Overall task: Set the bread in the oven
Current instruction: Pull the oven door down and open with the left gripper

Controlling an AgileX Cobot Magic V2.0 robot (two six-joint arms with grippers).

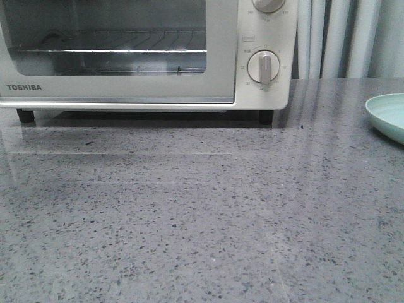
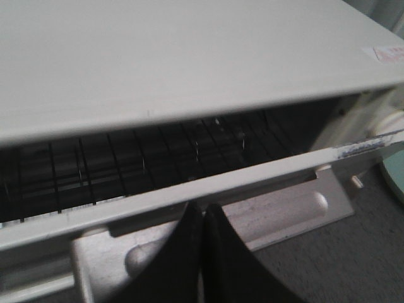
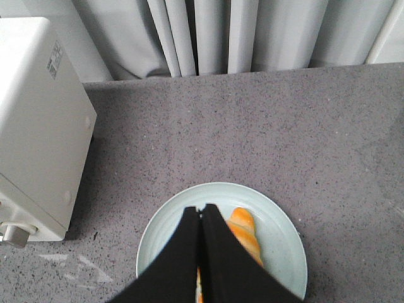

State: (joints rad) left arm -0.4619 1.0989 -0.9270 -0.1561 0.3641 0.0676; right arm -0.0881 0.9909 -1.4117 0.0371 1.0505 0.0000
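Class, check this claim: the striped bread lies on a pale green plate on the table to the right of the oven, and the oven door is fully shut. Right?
Not quite. The bread, plate and oven part holds, but the door is ajar: the left wrist view shows a gap at its top with the wire rack behind it.

Showed only as fingers in the two wrist views; nothing of either arm in the front view. Left gripper (image 2: pixel 201 218): two matte black fingers (image 2: pixel 170 265), broad at the base, curving inward and tapering to narrow tips, plain and unmarked. Right gripper (image 3: pixel 201 211): same matte black pair of fingers (image 3: pixel 230 265), same flared-to-pointed shape, smooth surfaces. No cables, screws or lettering made out on either
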